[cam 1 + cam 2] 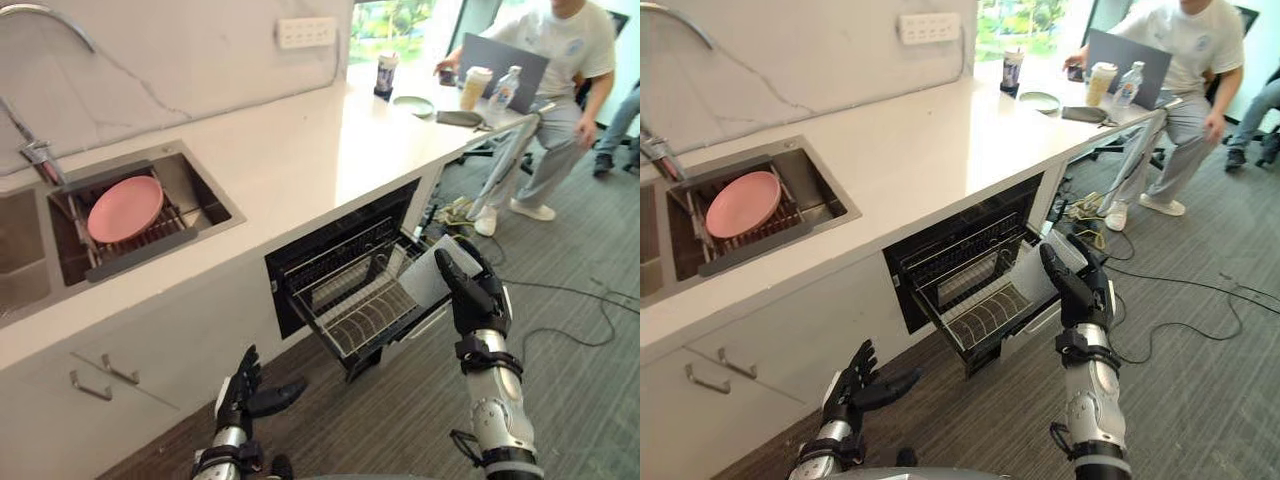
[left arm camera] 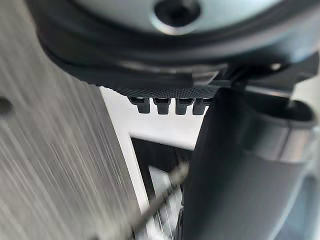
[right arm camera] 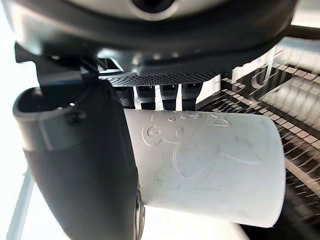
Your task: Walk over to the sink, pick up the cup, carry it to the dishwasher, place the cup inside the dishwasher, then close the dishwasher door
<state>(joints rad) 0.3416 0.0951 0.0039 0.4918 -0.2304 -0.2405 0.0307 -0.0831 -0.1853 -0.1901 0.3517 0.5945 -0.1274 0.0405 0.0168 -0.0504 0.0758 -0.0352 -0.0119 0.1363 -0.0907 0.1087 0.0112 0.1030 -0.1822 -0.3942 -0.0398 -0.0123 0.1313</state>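
- Cup (image 1: pixel 418 278): right side hidden behind right hand (image 1: pixel 480 300).
- Faucet (image 1: pixel 78 30): arc cut off by left edge.
- Sink (image 1: pixel 205 200): left basin cut off.
- Person (image 1: pixel 560 60): head cut off.
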